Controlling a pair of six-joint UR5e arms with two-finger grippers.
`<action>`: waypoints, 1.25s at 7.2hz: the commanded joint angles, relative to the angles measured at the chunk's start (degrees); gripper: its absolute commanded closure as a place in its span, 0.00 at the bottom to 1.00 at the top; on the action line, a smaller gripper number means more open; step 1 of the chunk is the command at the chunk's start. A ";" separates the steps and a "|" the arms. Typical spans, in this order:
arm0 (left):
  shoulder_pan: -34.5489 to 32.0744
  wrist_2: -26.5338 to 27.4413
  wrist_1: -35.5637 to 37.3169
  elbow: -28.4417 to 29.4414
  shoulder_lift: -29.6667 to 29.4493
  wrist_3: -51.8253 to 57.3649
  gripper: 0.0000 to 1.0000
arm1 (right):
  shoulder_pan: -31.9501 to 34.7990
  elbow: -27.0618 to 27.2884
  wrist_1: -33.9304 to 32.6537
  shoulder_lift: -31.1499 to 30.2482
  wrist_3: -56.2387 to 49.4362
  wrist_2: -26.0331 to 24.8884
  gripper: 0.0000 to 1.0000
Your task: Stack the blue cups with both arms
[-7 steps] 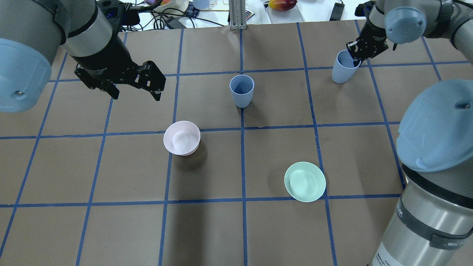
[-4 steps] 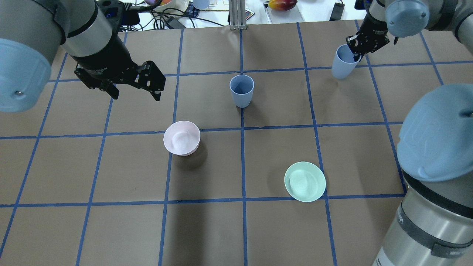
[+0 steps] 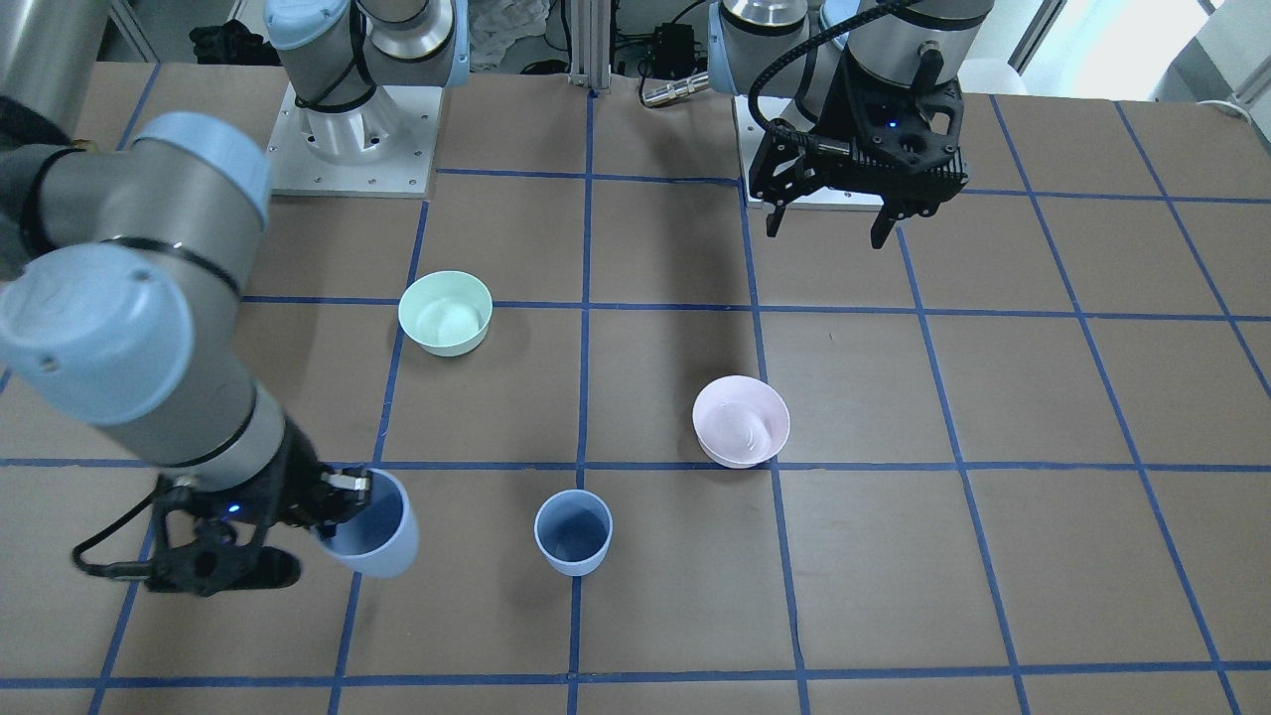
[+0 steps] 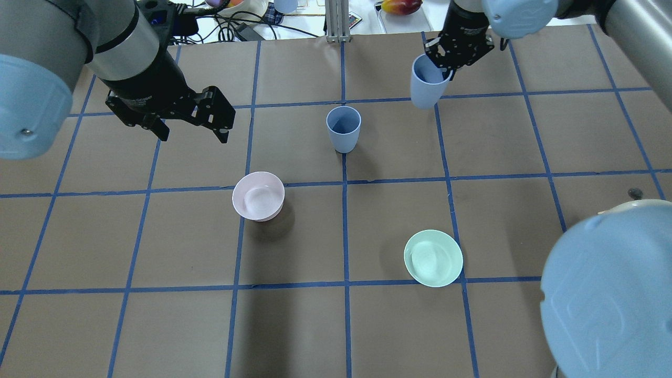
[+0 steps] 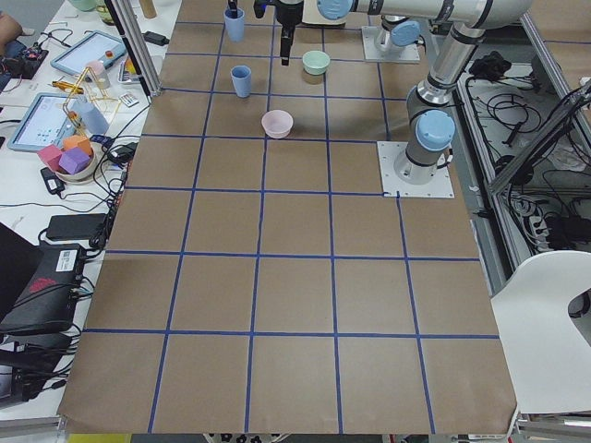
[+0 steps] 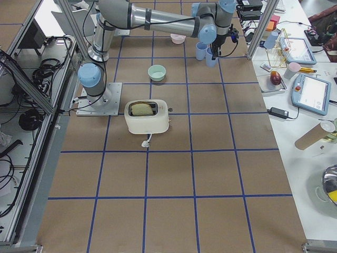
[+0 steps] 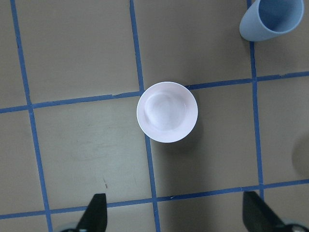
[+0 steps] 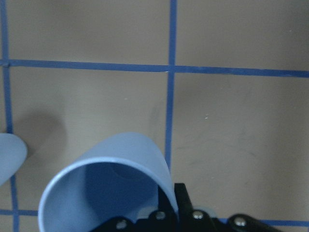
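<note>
Leftmost, the left end effector (image 4: 194, 135) is hovering spread and empty. The standing blue cup (image 4: 343, 128) is sitting mid-way along the surface (image 4: 294, 231). Right of it, the right end effector (image 4: 445, 72) is pinching the rim of the tilted blue cup (image 4: 425, 89), apparently aloft. Levelling it and centring it over the standing mouth before lowering is looking wise.

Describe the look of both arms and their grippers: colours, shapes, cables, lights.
Both arms, left arm and right arm, are silver-grey metal tubes with rounded pale-blue joint caps. The left gripper and right gripper are black, two-fingered, each showing a blue light. A black ribbed cable runs along the left wrist.
</note>
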 commanded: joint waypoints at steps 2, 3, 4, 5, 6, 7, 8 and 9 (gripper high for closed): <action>-0.05 0.02 0.00 0.00 0.00 0.00 0.00 | 10.63 0.09 -0.32 -0.73 15.77 0.92 1.00; -0.05 0.02 0.00 0.00 0.00 0.00 0.00 | 12.57 0.18 -0.49 -0.47 19.81 1.01 1.00; 0.04 0.02 0.00 0.00 0.00 0.00 0.00 | 12.76 0.09 -0.67 0.49 20.63 1.01 1.00; -0.05 0.02 0.00 0.00 0.00 0.00 0.00 | 12.76 0.09 -1.02 1.28 20.64 2.06 1.00; -0.05 0.02 0.00 0.00 0.00 0.00 0.00 | 12.76 0.00 -2.41 2.25 20.64 2.50 1.00; 0.04 0.02 0.00 0.00 0.00 0.00 0.00 | 12.76 -0.43 -3.91 2.95 20.73 2.59 1.00; 0.04 0.02 0.00 0.00 0.00 0.00 0.00 | 12.42 -1.04 -3.66 2.70 20.64 2.51 1.00; -0.05 0.02 0.00 0.00 0.00 0.00 0.00 | 12.06 -1.49 -3.22 2.52 20.64 2.42 1.00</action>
